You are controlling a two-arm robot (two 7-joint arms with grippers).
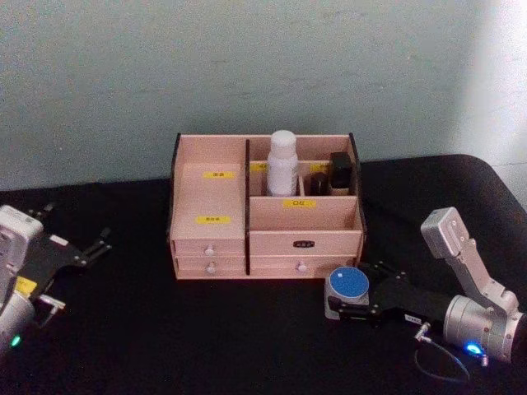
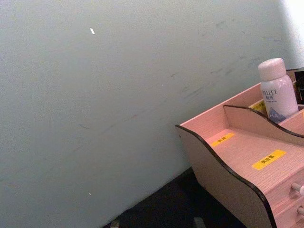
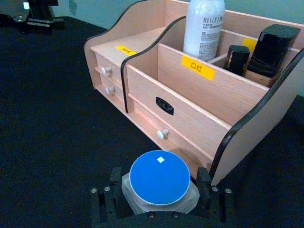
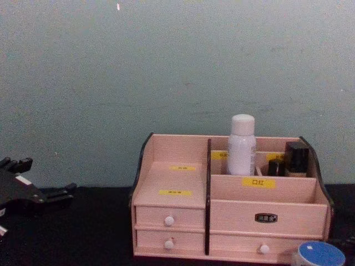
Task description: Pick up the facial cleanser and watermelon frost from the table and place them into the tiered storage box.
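The black table (image 1: 132, 346) carries the tiered storage box (image 1: 210, 197), set against the rear wall with its drawers facing me. My left gripper (image 1: 85, 271) is parked low at the table's left side, well apart from the box, fingers spread. My right gripper (image 1: 350, 303) lies low, just in front of the box's lower right drawer, its two fingers open on opposite sides of the watermelon frost (image 3: 159, 178). The facial cleanser (image 1: 282, 169) stands upright in the box's rear compartment, just right of the dark divider. Small black bottles (image 1: 340, 173) occupy the rear compartments to its right. The watermelon frost sits blue lid up; contact with the table cannot be determined.
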